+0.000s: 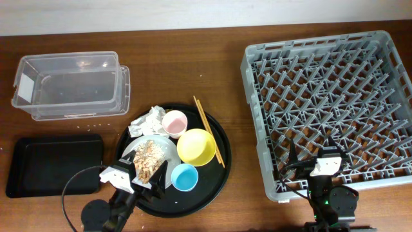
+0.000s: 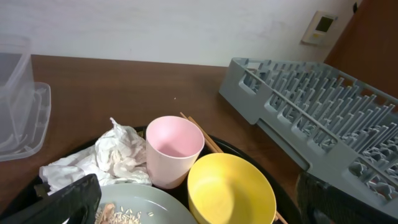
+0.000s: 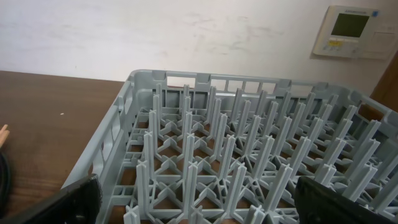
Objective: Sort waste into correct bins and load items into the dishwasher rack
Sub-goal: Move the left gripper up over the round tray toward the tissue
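Observation:
My left gripper (image 1: 148, 175) (image 2: 202, 204) is open and empty, well above the left part of the round black tray (image 1: 222, 169). Ahead of it stand the pink cup (image 2: 174, 149) (image 1: 174, 122), the yellow bowl (image 2: 230, 190) (image 1: 196, 146) and the crumpled napkin (image 2: 106, 158) (image 1: 148, 120). The grey-white plate (image 2: 155, 205) (image 1: 134, 149) carries beige food scraps (image 1: 149, 159). The light-blue cup (image 1: 185, 176) sits by the gripper. Chopsticks (image 1: 209, 131) lie beside the bowl. My right gripper (image 1: 312, 151) (image 3: 199, 202) is open and empty over the front edge of the dishwasher rack (image 1: 331, 96) (image 3: 236, 143). I see no brown wrapper scrap.
The clear tub (image 1: 71, 84) with a white label stands at the back left, with small crumbs on the table before it. The shallow black tray (image 1: 55, 164) lies at the front left. The rack holds nothing. A wall panel (image 3: 351, 30) is behind it.

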You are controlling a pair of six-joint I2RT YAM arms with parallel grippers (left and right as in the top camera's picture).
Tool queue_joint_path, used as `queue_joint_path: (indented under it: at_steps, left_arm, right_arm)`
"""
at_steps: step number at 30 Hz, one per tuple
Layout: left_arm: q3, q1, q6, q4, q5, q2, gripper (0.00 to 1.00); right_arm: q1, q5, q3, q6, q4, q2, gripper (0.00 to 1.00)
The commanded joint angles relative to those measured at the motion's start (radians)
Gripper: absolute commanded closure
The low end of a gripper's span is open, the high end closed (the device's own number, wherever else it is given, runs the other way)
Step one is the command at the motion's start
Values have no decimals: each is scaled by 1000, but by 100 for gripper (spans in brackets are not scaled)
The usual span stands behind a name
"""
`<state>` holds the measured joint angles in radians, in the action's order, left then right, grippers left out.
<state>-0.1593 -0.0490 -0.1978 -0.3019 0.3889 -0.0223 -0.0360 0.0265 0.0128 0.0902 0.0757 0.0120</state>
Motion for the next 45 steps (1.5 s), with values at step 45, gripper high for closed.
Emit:
queue_joint_path:
  at_steps: [45]
  left_arm:
    - [-886, 5, -83, -600, -348, -1052, 1]
  right_arm:
    - [-5, -5, -7, 7, 3, -9, 1]
